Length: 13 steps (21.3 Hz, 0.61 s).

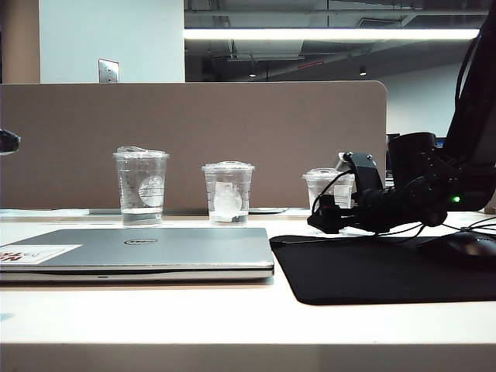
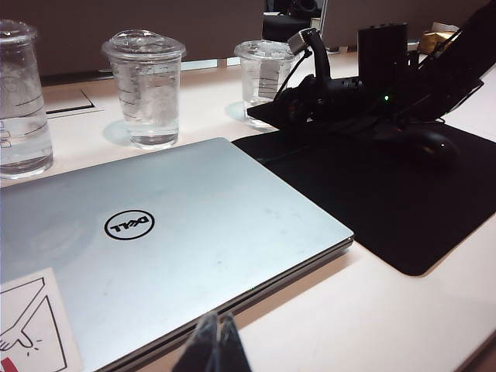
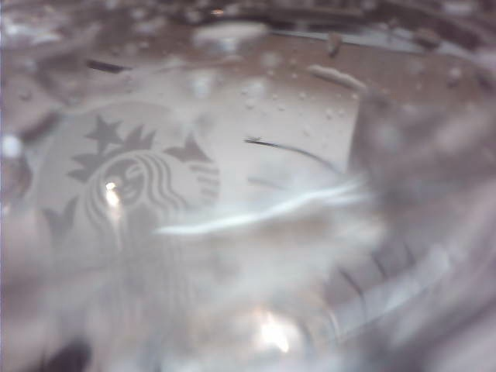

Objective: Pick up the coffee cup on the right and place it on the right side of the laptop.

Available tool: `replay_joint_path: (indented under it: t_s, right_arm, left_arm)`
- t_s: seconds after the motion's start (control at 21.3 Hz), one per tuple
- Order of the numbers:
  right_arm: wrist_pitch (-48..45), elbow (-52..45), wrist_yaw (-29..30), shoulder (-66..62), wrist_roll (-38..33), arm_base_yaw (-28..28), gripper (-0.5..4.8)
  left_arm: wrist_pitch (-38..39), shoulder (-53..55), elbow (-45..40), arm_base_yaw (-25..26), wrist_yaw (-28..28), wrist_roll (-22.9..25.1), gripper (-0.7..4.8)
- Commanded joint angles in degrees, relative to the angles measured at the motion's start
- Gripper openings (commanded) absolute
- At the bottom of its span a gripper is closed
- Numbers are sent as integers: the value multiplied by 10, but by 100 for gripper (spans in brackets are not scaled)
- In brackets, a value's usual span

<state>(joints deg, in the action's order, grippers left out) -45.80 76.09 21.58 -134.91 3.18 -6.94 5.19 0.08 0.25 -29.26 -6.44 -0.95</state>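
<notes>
Altogether three lidded cups, one laptop [image 1: 139,252], right gripper [image 1: 329,221] wide at coffee cup [image 1: 325,186]

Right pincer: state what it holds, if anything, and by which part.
Nothing is held yet. The right pincer stands open at the coffee cup, low on its side. The left pincer holds nothing either.

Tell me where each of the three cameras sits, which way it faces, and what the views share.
Exterior view: low at the table's near edge, looking across the closed laptop at three cups; right gripper open at the coffee cup.
Left wrist view: above the laptop's near corner, left gripper shut at the frame's edge.
Right wrist view: pressed against the coffee cup, gripper unseen.
Shared: the coffee cup appears in all three views.
</notes>
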Motion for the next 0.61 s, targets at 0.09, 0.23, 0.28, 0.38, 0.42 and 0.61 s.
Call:
replay_joint_path:
  t_s: [0.09, 0.23, 0.28, 0.38, 0.42, 0.61]
  right_arm:
    - [-8, 2, -11, -2, -2, -2, 479]
    - [-10, 3, -11, -2, -2, -2, 479]
    - [-11, 2, -11, -2, -2, -2, 431]
    - [-12, 2, -11, -2, -2, -2, 425]
    - [-13, 2, -11, -2, -2, -2, 425]
    - [-17, 2, -11, -2, -2, -2, 366]
  left_arm:
    - [-5, 0, 2, 0, 0, 1, -5]
    - [-5, 0, 2, 0, 0, 1, -5]
    - [-5, 0, 2, 0, 0, 1, -5]
    - [-5, 0, 2, 0, 0, 1, -5]
    - [-5, 0, 2, 0, 0, 1, -5]
    - [-5, 0, 2, 0, 0, 1, -5]
